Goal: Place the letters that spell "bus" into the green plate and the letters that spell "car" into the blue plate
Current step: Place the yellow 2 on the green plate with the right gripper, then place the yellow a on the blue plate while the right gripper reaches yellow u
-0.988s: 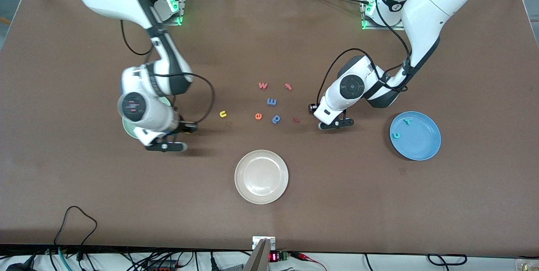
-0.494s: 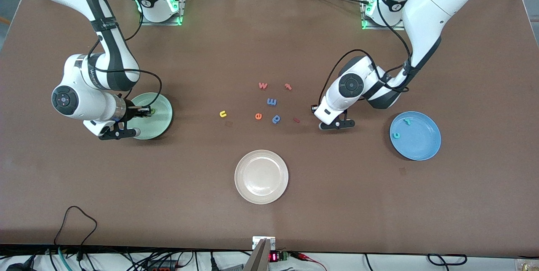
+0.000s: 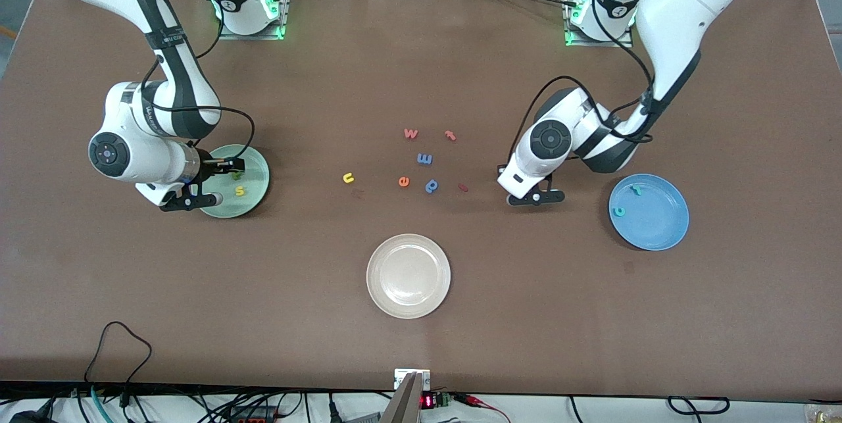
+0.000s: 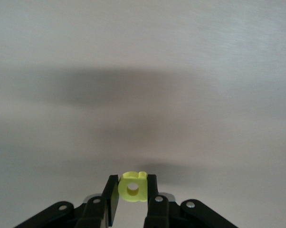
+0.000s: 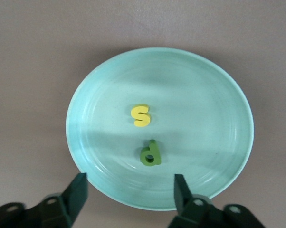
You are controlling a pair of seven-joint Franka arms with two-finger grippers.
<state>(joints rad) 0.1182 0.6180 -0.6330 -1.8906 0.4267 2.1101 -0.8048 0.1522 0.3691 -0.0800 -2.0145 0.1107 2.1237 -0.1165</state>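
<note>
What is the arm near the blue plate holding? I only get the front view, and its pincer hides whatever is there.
Observer: The left wrist view shows the left pincer shut on the yellow "a".
Visitor: And what lies under the other arm?
Observer: The right wrist view shows the open right pincer over the green plate. In the plate the green "d" and the yellow "s" lie flat, close together but not touching.
</note>
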